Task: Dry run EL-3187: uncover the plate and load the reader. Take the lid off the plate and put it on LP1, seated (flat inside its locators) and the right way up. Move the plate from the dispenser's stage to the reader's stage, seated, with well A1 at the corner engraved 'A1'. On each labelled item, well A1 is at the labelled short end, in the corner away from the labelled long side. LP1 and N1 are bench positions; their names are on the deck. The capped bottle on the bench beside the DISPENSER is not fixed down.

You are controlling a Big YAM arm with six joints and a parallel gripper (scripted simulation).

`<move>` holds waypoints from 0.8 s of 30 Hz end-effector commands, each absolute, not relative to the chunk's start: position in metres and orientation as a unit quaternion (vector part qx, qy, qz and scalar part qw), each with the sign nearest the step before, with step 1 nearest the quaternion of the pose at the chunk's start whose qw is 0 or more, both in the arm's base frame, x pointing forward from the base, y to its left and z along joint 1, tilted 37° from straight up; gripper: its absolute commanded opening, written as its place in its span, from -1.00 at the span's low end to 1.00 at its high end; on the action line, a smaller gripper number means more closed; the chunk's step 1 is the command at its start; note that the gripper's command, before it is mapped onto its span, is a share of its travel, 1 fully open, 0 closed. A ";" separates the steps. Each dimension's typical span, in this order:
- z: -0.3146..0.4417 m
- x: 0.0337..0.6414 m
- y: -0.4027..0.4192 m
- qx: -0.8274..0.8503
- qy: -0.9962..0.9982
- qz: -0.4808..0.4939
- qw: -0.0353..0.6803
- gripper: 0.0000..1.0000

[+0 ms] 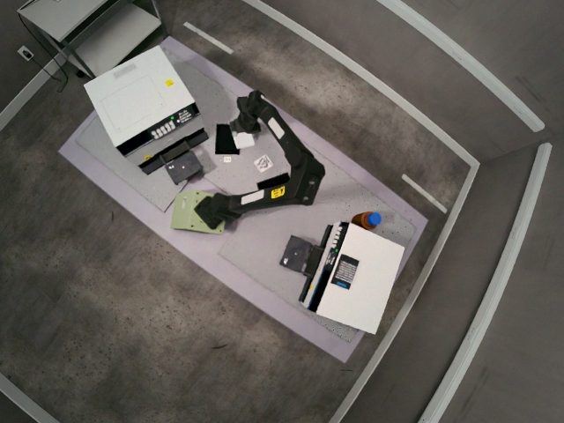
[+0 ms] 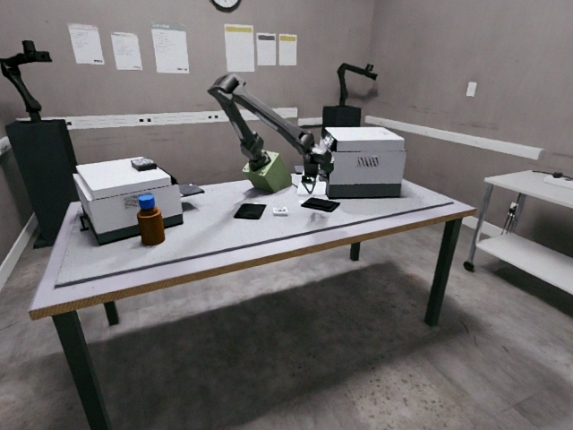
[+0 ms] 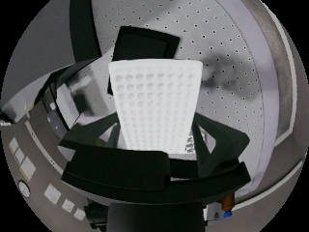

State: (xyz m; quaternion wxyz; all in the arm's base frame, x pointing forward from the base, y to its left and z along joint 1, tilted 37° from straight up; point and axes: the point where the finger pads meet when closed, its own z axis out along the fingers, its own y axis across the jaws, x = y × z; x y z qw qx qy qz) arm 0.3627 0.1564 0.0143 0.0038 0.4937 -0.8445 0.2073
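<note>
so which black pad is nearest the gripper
The pad by the machine without the bottle, right beside the gripper; the other pad lies partly under the arm.

Bottle (image 2: 150, 223) stands before the dispenser (image 2: 121, 194); reader (image 2: 365, 159) sits at the table's (image 2: 259, 259) far end.

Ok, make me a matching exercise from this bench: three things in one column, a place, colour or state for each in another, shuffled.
Things:
1. capped bottle
2. white well plate
3. arm's base block

Descriptions:
A. pale green
B. held off the bench in the gripper
C. standing on the bench beside the dispenser

Pairs: 1-C, 2-B, 3-A.
</note>
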 end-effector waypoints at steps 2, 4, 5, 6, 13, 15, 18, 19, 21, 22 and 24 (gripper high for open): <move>0.026 0.360 0.178 0.520 -0.829 0.203 -0.008 0.72; 0.026 0.356 0.184 0.534 -0.821 0.203 -0.004 0.72; 0.025 0.353 0.186 0.539 -0.817 0.203 -0.001 0.72; 0.025 0.351 0.187 0.543 -0.815 0.203 0.001 0.72; 0.023 0.337 0.190 0.554 -0.810 0.193 -0.019 0.72; 0.024 0.336 0.195 0.552 -0.810 0.195 -0.022 0.72; 0.021 0.332 0.200 0.549 -0.814 0.192 -0.017 0.72; 0.021 0.329 0.202 0.548 -0.814 0.192 -0.015 0.72; 0.019 0.324 0.206 0.552 -0.811 0.191 -0.008 0.72; 0.017 0.320 0.205 0.557 -0.808 0.190 -0.001 0.72; 0.015 0.314 0.206 0.567 -0.801 0.190 0.010 0.72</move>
